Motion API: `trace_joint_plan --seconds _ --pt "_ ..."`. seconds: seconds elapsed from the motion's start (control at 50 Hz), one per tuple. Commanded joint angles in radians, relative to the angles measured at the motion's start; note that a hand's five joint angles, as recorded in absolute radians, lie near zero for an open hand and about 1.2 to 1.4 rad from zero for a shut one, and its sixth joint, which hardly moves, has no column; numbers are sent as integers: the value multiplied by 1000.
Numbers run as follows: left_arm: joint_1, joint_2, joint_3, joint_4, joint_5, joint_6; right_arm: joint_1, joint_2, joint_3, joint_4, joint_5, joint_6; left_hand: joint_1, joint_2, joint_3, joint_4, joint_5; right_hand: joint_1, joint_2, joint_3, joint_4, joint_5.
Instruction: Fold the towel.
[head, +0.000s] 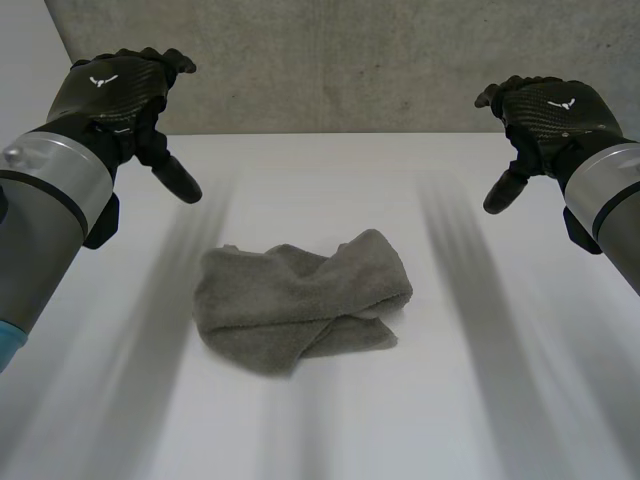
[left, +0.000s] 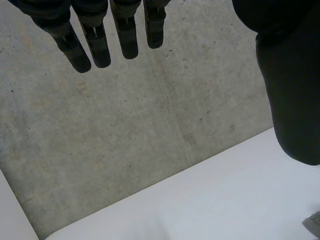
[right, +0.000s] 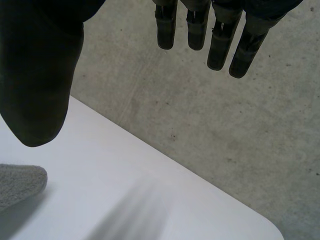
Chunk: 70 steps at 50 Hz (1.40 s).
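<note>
One head camera, one on each wrist.
The head camera sits between and behind my arms, looking down at the bench; each wrist camera looks along my palm, past my fingers, at the concrete wall. All share the bench's far edge and that wall.

Plain grey towel mid-frame on a white table, speckled grey concrete wall up top, left hand and right hand both black, woven pattern.
</note>
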Motion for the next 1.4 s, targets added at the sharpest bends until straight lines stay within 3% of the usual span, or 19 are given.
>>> trace_joint_plan --seconds 0.02,0.42,0.56,0.84,0.96,0.98,1.0,1.02,1.04,1.06,1.08,1.1,1.12,1.18,1.3,1.34,1.36,1.38,1.4 --pt "-1 0 4 -14 3 -18 -12 0 6 -9 2 -3 -72 -78 -58 -79 -206 -49 -68 -68 -78 -58" --pt "10 -38 -7 -13 15 -9 -4 11 -13 -34 2 -30 -75 -81 -61 -82 -209 -49 -68 -68 -78 -58" --pt "69 -163 14 -13 64 66 3 207 -213 67 -207 -129 -63 -69 -50 -70 -197 -49 -68 -68 -78 -58" --pt "106 -478 82 -55 130 223 114 812 -792 431 -231 -136 -57 -63 -44 -65 -191 -27 -47 -46 -57 -36" --pt "97 -527 68 -105 214 226 120 905 -879 514 -238 -139 -16 -22 -3 -24 -150 108 89 89 79 99" --pt "97 -527 68 -105 215 226 123 916 -898 532 -243 -138 -16 -22 -3 -24 -150 271 252 252 242 262" --pt "96 -530 68 -121 242 228 127 917 -913 541 -246 -138 51 45 64 43 -83 514 495 495 484 505" --pt "96 -530 68 -122 242 228 127 917 -913 541 -246 -138 52 46 65 44 -83 516 497 497 487 507" --pt "94 -527 68 -134 262 226 129 911 -925 543 -252 -138 238 232 251 230 104 760 741 741 731 752" --pt "93 -523 74 -141 276 226 129 911 -925 543 -252 -138 577 571 590 569 443 763 744 744 733 754" --pt "93 -523 74 -141 276 226 129 905 -935 543 -269 -136 580 574 593 572 446 990 970 970 960 981" --pt "91 -515 85 -145 285 223 131 894 -942 540 -289 -136 920 914 933 913 786 1171 1152 1152 1142 1162" --pt "88 -506 100 -142 287 222 131 894 -942 540 -289 -136 1135 1129 1149 1128 1001 1173 1154 1154 1143 1164" --pt "85 -492 128 -134 284 220 129 859 -968 515 -320 -136 1137 1131 1151 1130 1003 1173 1154 1154 1143 1164" --pt "85 -432 300 17 175 177 117 795 -1047 233 -262 -126 1137 1131 1151 1130 1003 1173 1154 1154 1143 1164" --pt "88 -354 349 177 8 92 114 764 -1044 118 -196 -126 1137 1131 1151 1130 1003 1173 1154 1154 1143 1164" --pt "88 -354 349 178 8 91 111 703 -1022 4 -118 -126 1137 1131 1151 1130 1003 1173 1154 1154 1143 1164" --pt "88 -314 353 270 -73 46 109 636 -977 -97 -55 -126 1137 1131 1151 1130 1003 1173 1154 1154 1143 1164" --pt "88 -281 350 352 -128 18 109 635 -976 -98 -54 -126 1137 1131 1151 1130 1003 1173 1154 1154 1143 1164"
